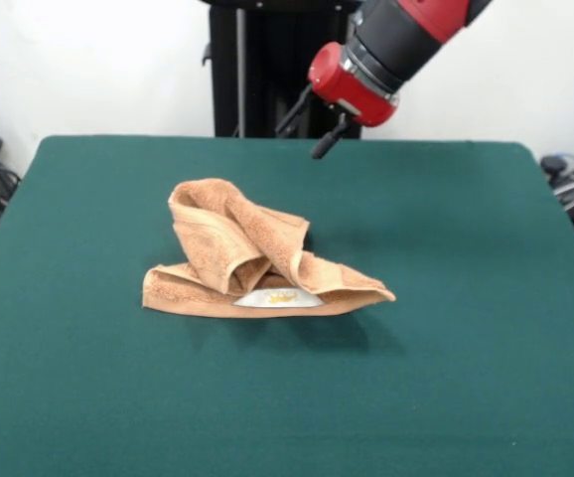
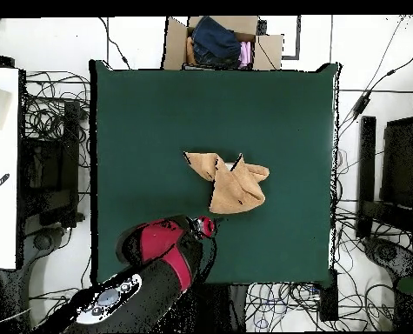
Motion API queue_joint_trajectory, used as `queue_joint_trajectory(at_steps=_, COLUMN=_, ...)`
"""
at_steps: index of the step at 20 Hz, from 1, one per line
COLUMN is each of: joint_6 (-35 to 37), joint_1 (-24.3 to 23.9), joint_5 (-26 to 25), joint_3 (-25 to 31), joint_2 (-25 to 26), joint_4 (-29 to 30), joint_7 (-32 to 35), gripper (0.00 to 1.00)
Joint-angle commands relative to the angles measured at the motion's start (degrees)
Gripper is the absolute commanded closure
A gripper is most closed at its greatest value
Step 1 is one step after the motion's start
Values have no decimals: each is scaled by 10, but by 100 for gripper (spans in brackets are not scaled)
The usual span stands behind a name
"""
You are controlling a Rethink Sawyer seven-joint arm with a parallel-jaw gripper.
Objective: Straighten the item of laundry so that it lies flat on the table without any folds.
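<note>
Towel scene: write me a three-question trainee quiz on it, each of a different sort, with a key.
1. True or false: the towel lies flat with no folds.
2. Multiple choice: the tool is (a) gripping the towel, (b) pressed on the table, (c) raised, clear of the towel.
3. Short answer: what small pale thing shows at the towel's front edge in the front view?

Key: 1. False, it is crumpled and folded over itself. 2. c. 3. A white label.
</note>
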Motion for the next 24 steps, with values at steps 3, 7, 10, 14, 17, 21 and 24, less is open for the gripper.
queue_joint_trajectory(at_steps=3, joint_6=-53, joint_1=10, joint_5=48, joint_3=34, joint_2=11, joint_4=54, joint_7=190, gripper=0)
queue_joint_trajectory(at_steps=7, joint_6=-84, joint_1=12, joint_5=60, joint_3=40, joint_2=19, joint_4=71, joint_7=198, gripper=0)
queue_joint_trajectory(at_steps=10, joint_6=-89, joint_1=17, joint_5=70, joint_3=39, joint_2=21, joint_4=78, joint_7=196, gripper=0)
queue_joint_trajectory(at_steps=14, joint_6=-102, joint_1=23, joint_5=84, joint_3=41, joint_2=24, joint_4=90, joint_7=197, gripper=0)
queue_joint_trajectory(at_steps=17, joint_6=-112, joint_1=26, joint_5=96, joint_3=42, joint_2=27, joint_4=98, joint_7=197, gripper=0)
queue_joint_trajectory(at_steps=21, joint_6=-120, joint_1=31, joint_5=108, joint_3=41, joint_2=31, joint_4=105, joint_7=194, gripper=0)
queue_joint_trajectory(at_steps=24, joint_6=-127, joint_1=34, joint_5=118, joint_3=42, joint_2=35, joint_4=107, joint_7=190, gripper=0)
